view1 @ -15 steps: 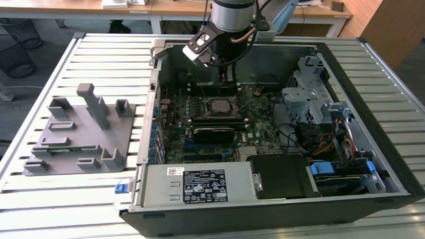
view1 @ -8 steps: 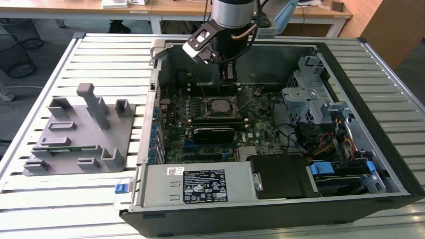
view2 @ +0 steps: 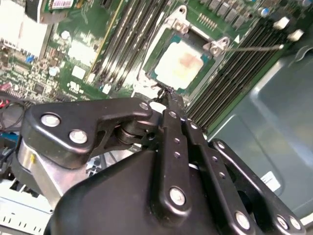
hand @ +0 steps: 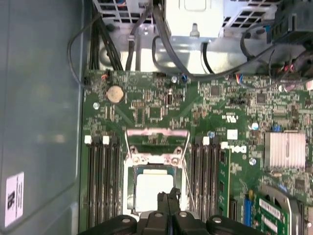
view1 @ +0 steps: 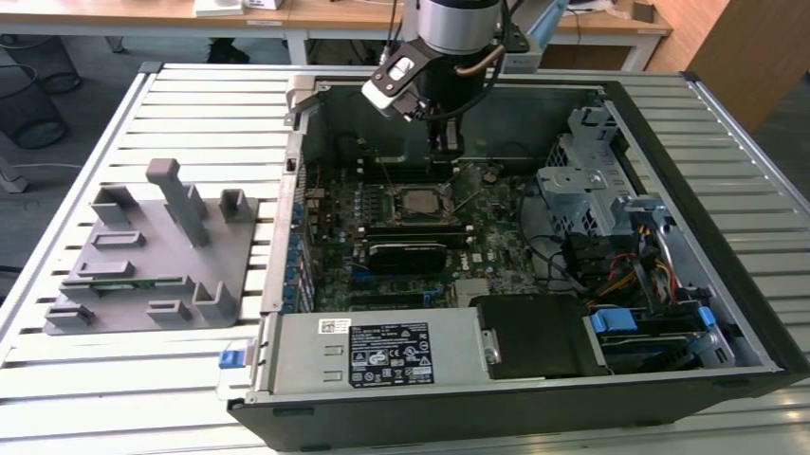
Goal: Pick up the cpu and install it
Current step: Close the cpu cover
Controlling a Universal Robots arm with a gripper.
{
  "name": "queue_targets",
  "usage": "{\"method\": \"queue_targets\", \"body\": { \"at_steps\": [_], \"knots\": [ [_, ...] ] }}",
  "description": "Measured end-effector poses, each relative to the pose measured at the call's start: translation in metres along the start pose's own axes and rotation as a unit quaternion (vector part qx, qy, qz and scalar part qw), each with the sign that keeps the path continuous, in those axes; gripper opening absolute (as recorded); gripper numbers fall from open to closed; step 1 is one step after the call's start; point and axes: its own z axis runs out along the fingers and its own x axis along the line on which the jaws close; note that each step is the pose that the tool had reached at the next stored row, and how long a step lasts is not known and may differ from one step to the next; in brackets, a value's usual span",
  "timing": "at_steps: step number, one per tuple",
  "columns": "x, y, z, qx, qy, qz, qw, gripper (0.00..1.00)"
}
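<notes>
White slatted metal tabletop (view1: 76, 398) carries one black steel computer case (view1: 746, 313), lying on its side with the panel off, across the middle of the exterior view. At the upper middle of that view the black two-fingered gripper (view1: 446, 150) hangs inside the case. In both wrist views the gripper (view2: 168, 94) (hand: 168, 197) has its flat bolted fingers pressed together with nothing between them.

Just past the fingertips the cpu (view1: 418, 201) (view2: 180, 63) (hand: 152, 191), a small flat square chip with a pale silver-grey metal top, lies in its socket on the green printed-circuit motherboard (view1: 500, 256); contact cannot be judged. A thin silver metal frame (hand: 156, 139) stands at one side of the socket, and long black memory slots (hand: 102, 181) run along both flanks.

Farther out sit one round silver coin battery (hand: 114, 93) and one finned aluminium heatsink (hand: 285, 149). A white printed label (hand: 14, 198) sticks to the grey case wall, and another covers the silver power-supply box (view1: 379, 353) at the exterior view's lower middle.

One grey plastic fixture plate with upright posts (view1: 139, 275) rests at the exterior view's left.
</notes>
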Motion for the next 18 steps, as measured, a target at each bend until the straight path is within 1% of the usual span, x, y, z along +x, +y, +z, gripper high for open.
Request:
{"method": "queue_targets", "body": {
  "at_steps": [3, 5, 8, 14, 18],
  "knots": [
    [-0.0001, 0.0072, 0.0001, 0.0002, 0.0001, 0.000, 1.0000, 0.11],
    [-0.0001, 0.0098, 0.0001, 0.0004, 0.0001, 0.000, 1.0000, 0.11],
    [0.0000, 0.0101, -0.0006, 0.0006, -0.0001, 0.000, 1.0000, 0.11],
    [-0.0002, 0.0102, -0.0072, 0.0005, 0.0000, 0.000, 1.0000, 0.11],
    [-0.0002, 0.0119, -0.0074, 0.0006, 0.0001, 0.000, 1.0000, 0.11]
  ]
}}
